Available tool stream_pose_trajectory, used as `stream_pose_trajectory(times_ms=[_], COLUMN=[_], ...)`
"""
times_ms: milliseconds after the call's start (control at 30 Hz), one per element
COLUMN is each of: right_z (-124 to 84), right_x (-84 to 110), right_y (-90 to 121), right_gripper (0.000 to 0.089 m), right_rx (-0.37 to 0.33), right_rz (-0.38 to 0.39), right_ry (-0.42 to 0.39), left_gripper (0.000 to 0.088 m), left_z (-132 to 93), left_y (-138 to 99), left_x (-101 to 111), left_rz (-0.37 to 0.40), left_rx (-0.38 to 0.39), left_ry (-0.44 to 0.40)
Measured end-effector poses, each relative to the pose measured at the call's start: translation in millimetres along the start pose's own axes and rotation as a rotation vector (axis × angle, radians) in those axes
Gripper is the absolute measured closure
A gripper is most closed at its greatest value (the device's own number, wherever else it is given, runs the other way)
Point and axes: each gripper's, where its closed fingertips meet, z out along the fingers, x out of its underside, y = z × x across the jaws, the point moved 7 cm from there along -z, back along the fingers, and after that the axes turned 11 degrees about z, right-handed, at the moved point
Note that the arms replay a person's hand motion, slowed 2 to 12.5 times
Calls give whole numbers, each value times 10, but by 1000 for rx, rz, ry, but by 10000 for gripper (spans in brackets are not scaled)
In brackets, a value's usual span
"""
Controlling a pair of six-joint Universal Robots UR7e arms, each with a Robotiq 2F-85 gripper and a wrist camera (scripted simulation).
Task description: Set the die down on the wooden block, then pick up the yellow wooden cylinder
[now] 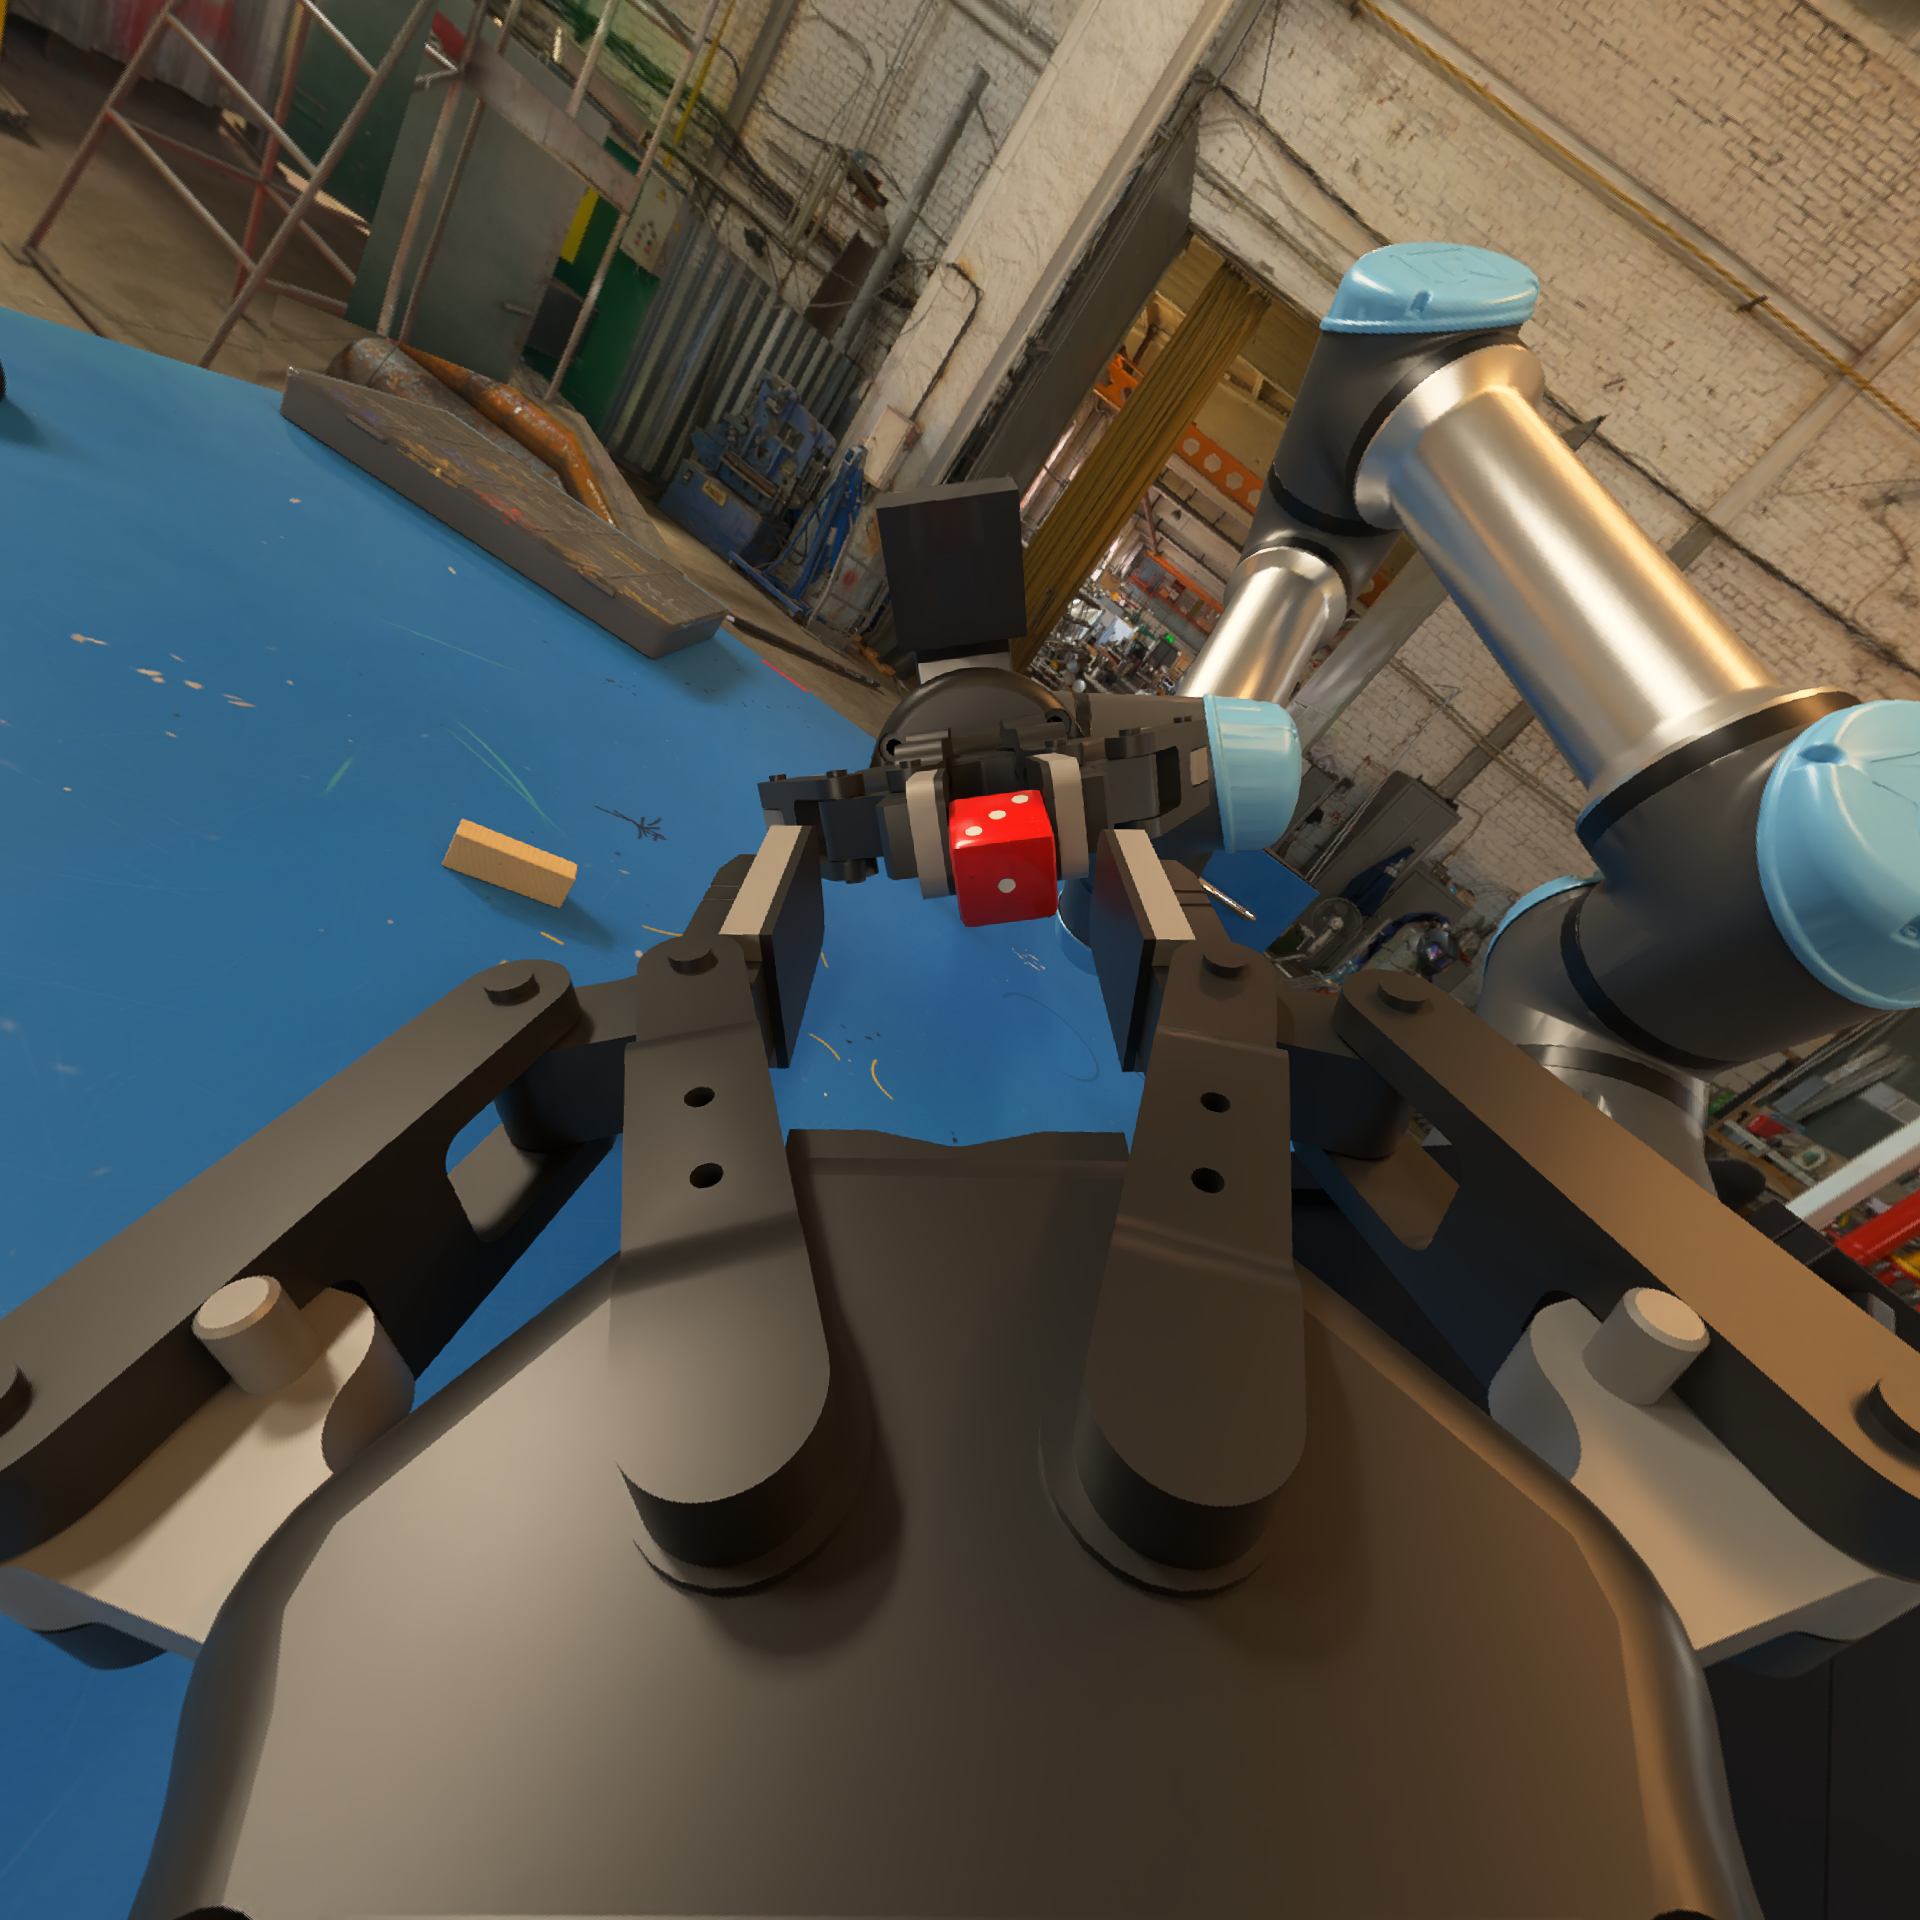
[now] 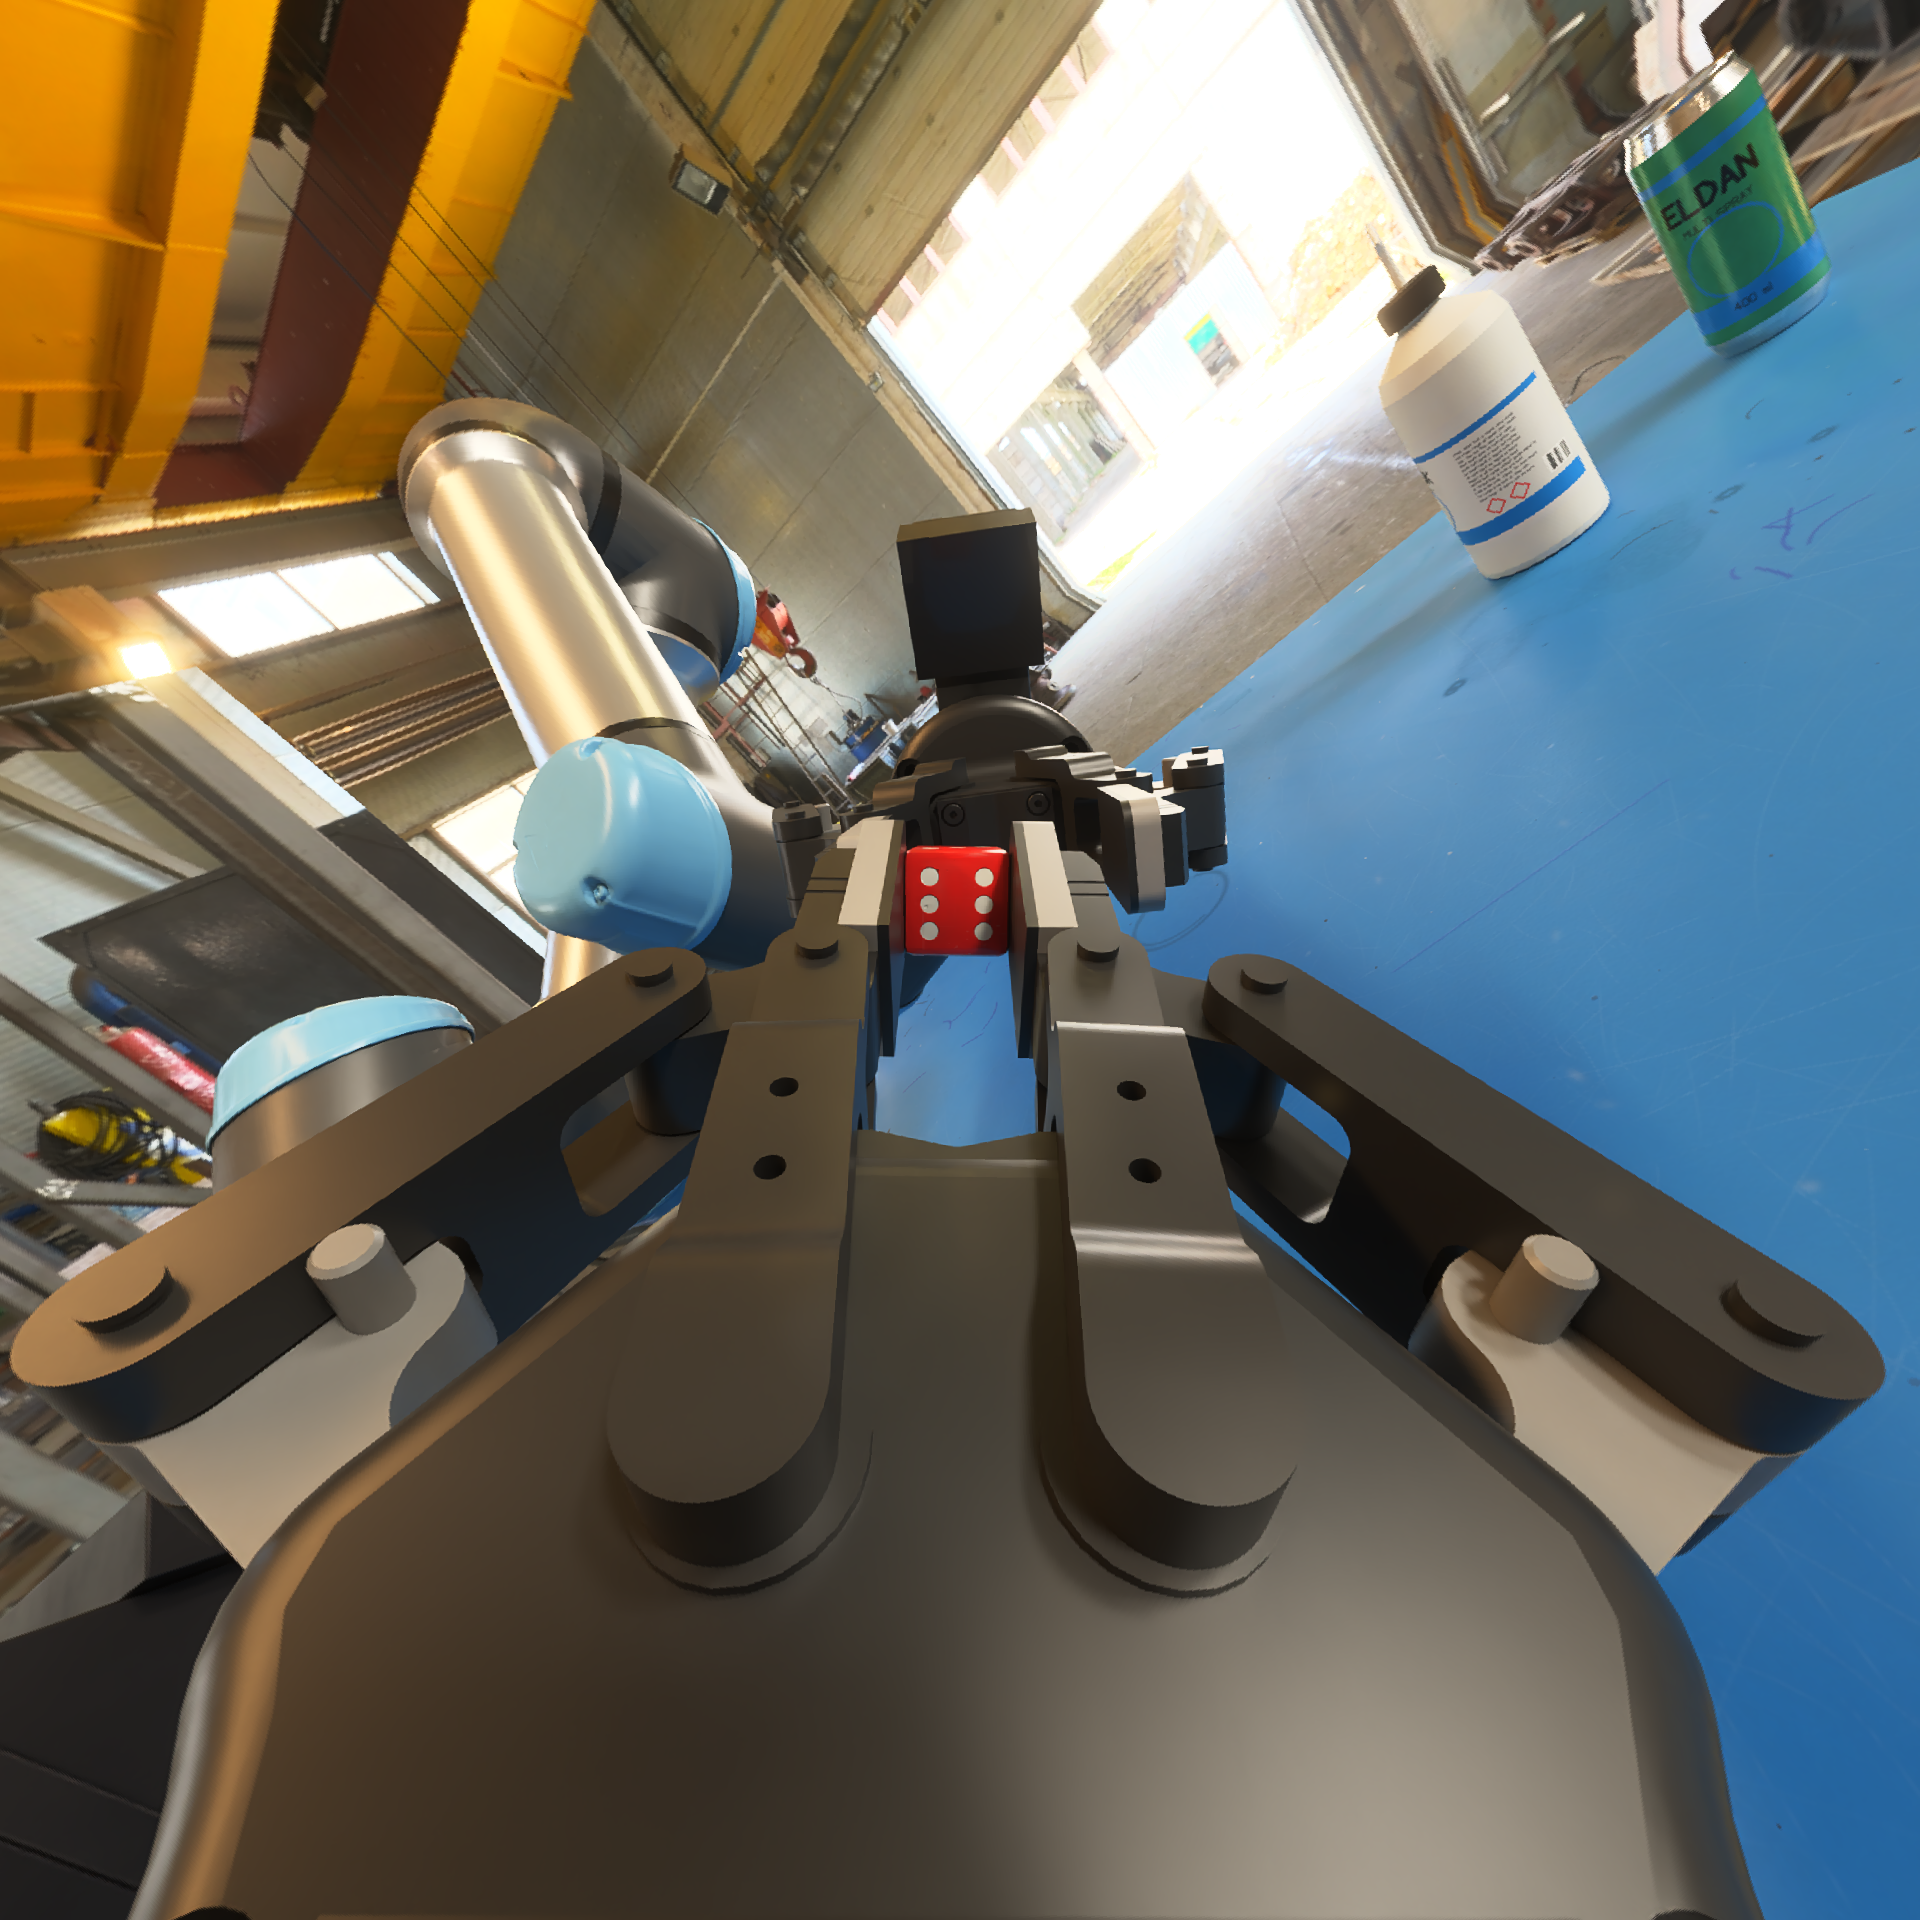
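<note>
The red die [image 1: 1006,862] hangs above the blue table [image 1: 260,727], clamped between the pads of my right gripper [image 1: 995,831]. In the right wrist view the right gripper [image 2: 956,878] is shut on the die [image 2: 956,902]. My left gripper [image 1: 956,899] is open and empty, facing the right one, its fingertips [image 1: 764,883] just short of the die on either side. It also shows behind the die in the right wrist view [image 2: 1003,805]. The wooden block [image 1: 509,862] lies flat on the table to the left. No yellow cylinder is in view.
A long grey slab [image 1: 499,509] lies at the table's far edge in the left wrist view. A white bottle [image 2: 1486,436] and a green can [image 2: 1730,197] stand on the table [image 2: 1558,935] to the right in the right wrist view.
</note>
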Motion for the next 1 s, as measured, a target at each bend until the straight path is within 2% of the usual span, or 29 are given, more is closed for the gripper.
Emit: stream_pose_trajectory(times_ms=[1000], right_z=[2], right_x=[17], right_y=[-2], right_gripper=[716], right_rx=[-29], right_rz=[5], right_ry=[-9], left_gripper=[413], left_z=[-18], left_y=[-19], left_x=[-24], left_rz=[53], left_rx=[-13], left_ry=[-2])
